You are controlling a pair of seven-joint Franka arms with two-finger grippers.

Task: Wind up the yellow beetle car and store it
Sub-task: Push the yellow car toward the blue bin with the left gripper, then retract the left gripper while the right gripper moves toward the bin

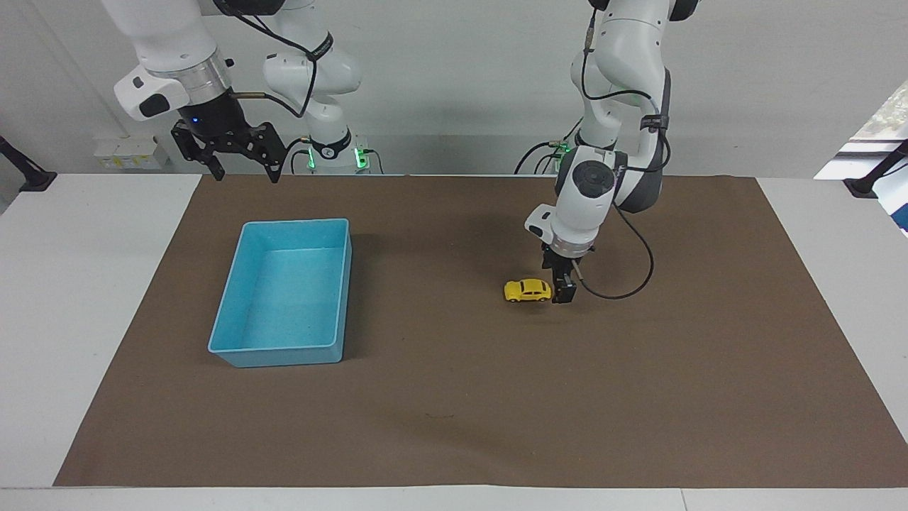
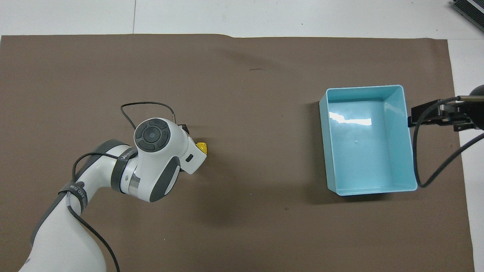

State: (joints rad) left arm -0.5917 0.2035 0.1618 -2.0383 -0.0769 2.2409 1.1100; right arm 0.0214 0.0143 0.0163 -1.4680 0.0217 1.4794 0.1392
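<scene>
One light-blue tray sits on the brown mat toward the right arm's end of the table, and nothing lies in it. There is one yellow car, standing on its wheels on the mat toward the left arm's end, well apart from the tray. The left gripper is low at the car's end, just beside it; whether its fingers are spread or pressed together cannot be told. The right gripper waits in the air at the tray's end of the mat, fingers spread, holding nothing. The mat covers a white table; a pale wall rises past the two arms.
</scene>
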